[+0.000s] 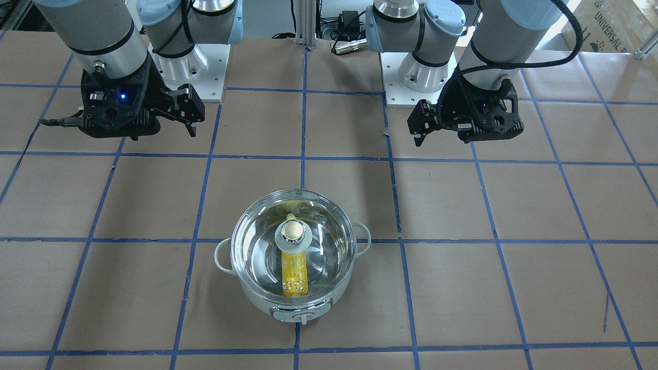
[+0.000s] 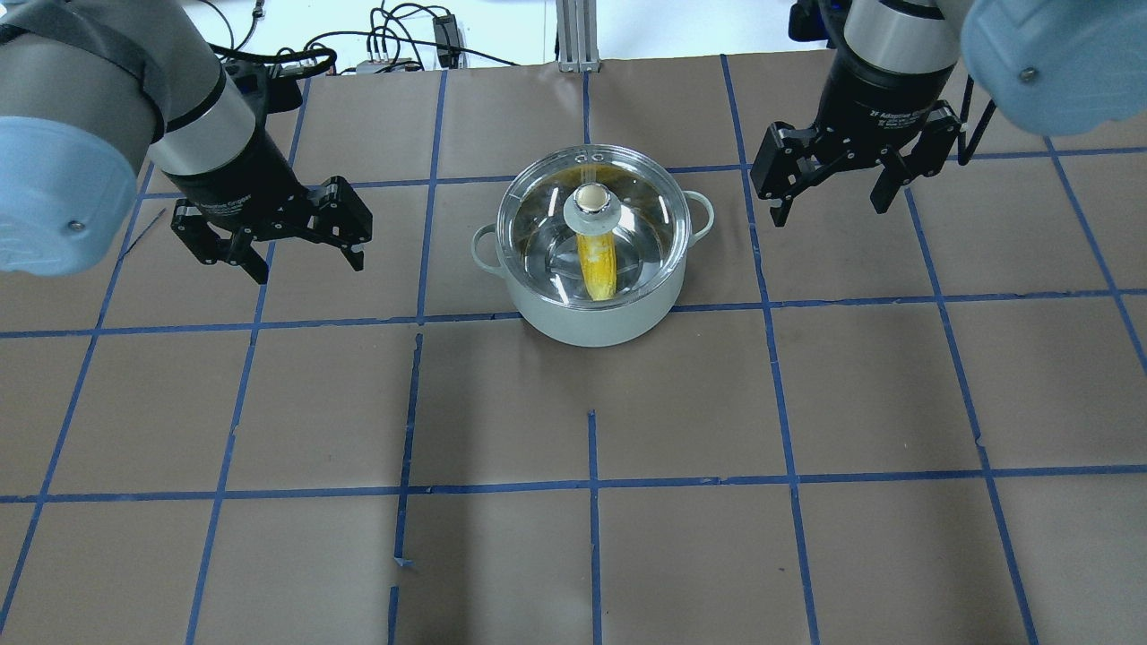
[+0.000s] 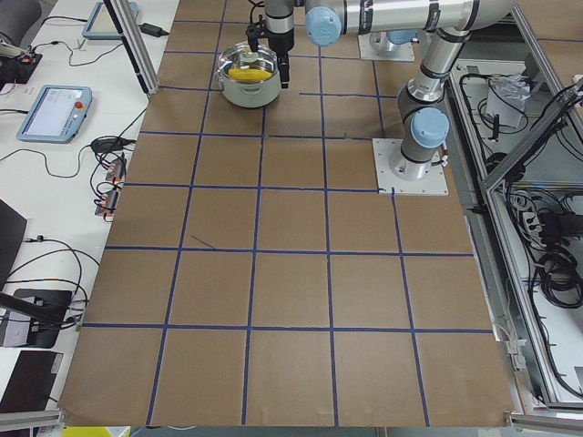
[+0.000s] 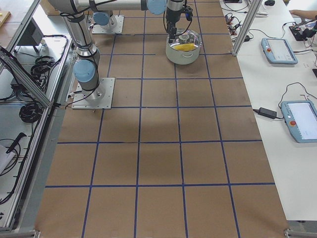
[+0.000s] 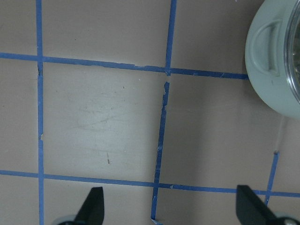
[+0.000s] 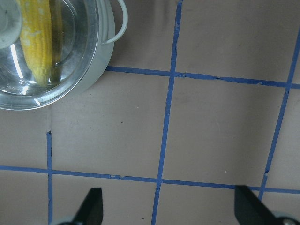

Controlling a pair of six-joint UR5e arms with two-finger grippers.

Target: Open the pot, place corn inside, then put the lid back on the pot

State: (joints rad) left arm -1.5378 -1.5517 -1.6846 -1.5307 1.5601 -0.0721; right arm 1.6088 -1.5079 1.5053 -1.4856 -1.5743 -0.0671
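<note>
The pale mint-white pot (image 2: 582, 318) stands mid-table with the clear glass lid (image 2: 636, 210) seated on it, its beige knob (image 2: 592, 195) on top. The yellow corn (image 2: 598, 262) lies inside under the lid. It all shows in the front view too: pot (image 1: 300, 306), lid (image 1: 329, 246), corn (image 1: 294, 277). My left gripper (image 2: 305, 260) is open and empty, hovering left of the pot. My right gripper (image 2: 832, 204) is open and empty, hovering right of it. The left wrist view shows the pot's side handle (image 5: 265, 47); the right wrist view shows the corn (image 6: 37, 44) through the lid.
The table (image 2: 582, 537) is brown paper with a blue tape grid. Both arm bases (image 1: 190, 67) stand at the robot side. Cables and a power brick (image 2: 444, 31) lie beyond the far edge. Tablets (image 4: 280, 49) lie on side benches.
</note>
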